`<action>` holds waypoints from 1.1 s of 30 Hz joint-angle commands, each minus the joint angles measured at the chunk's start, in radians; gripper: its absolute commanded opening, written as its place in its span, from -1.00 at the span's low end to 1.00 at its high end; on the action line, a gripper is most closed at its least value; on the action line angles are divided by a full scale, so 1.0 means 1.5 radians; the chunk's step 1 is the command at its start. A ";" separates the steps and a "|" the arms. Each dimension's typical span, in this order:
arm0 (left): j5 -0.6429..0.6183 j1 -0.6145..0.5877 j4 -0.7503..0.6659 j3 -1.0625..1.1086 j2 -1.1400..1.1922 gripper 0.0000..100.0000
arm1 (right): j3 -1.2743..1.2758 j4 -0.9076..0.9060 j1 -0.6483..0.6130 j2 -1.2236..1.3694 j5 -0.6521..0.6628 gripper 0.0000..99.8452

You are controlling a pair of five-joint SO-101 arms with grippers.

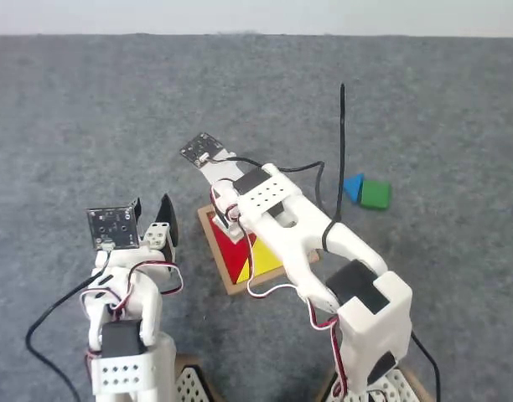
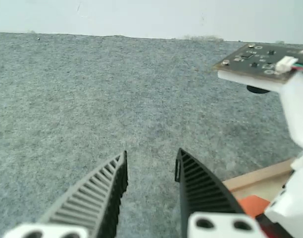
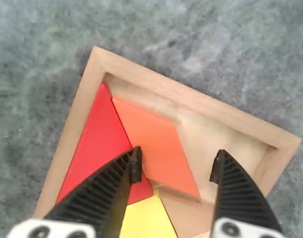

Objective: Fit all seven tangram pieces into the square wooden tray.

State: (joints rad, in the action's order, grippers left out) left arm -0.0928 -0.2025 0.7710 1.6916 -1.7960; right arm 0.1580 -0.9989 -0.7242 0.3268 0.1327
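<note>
The square wooden tray (image 3: 191, 101) lies right under my right gripper (image 3: 177, 163), which hangs open above it with the orange parallelogram between its fingers. Inside the tray a red triangle (image 3: 94, 144), an orange parallelogram (image 3: 159, 144) and a yellow piece (image 3: 146, 218) lie flat, and the rest of the tray floor is bare wood. A blue triangle (image 1: 353, 186) and a green square (image 1: 375, 194) touch each other on the mat, to the right of the tray (image 1: 227, 280). My left gripper (image 1: 153, 211) is open over bare mat to the tray's left, holding nothing (image 2: 151, 163).
Grey felt mat (image 1: 89, 109) covers the table, with wide free room at the back and left. The right arm (image 1: 298, 230) stretches over the tray and hides most of it in the high view. A black cable (image 1: 341, 142) stands up behind that arm.
</note>
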 commanded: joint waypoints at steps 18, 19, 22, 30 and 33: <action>0.008 0.005 0.003 -0.006 -0.010 -0.70 | -0.051 0.031 0.080 0.030 0.039 -0.89; 0.008 0.005 0.003 -0.006 -0.010 -0.70 | -0.053 0.030 0.082 0.026 0.040 -0.91; 0.008 0.005 0.003 -0.006 -0.010 -0.70 | -0.059 0.014 0.091 -0.023 0.040 -0.93; 0.008 0.005 0.003 -0.006 -0.010 -0.70 | -0.032 -0.068 0.138 -0.228 0.068 -0.93; 0.008 0.005 0.003 -0.006 -0.010 -0.70 | -0.023 -0.137 0.176 -0.295 0.102 -0.93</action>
State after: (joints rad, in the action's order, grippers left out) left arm -0.0928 -0.2025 0.7710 1.6916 -1.7960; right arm 0.1243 -1.0940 -0.5324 0.0675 0.2202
